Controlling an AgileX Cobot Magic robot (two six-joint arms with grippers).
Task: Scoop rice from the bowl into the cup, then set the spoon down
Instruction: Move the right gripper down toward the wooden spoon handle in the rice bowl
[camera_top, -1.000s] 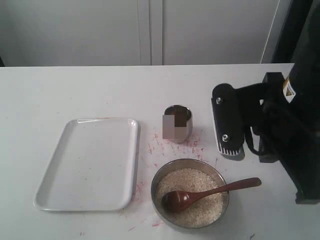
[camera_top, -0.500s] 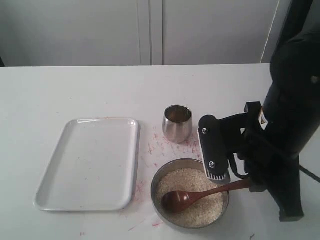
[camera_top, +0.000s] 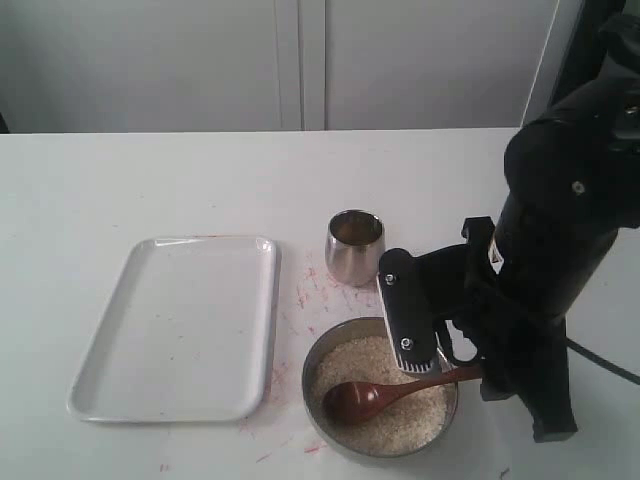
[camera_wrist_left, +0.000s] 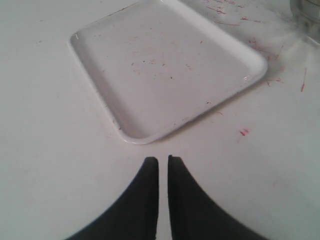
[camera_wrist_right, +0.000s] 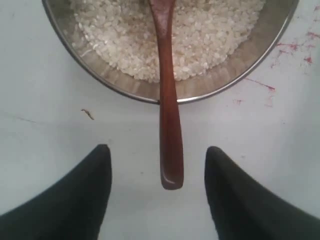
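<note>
Right arm (camera_top: 560, 230): bulky black casing, glossy; rounded at the joint; one small pale screw; a small white and yellow label by the wrist
Cable (camera_top: 600, 357): thin; black
Right gripper (camera_wrist_right: 157, 148): black; fingers (camera_top: 405, 310) plain, with blunt rounded tips; beside it a camera housing with two silver screws and a pale ridged end
Left gripper (camera_wrist_left: 163, 159): two matte black fingers; narrow tips widening in a curve toward the base
</note>
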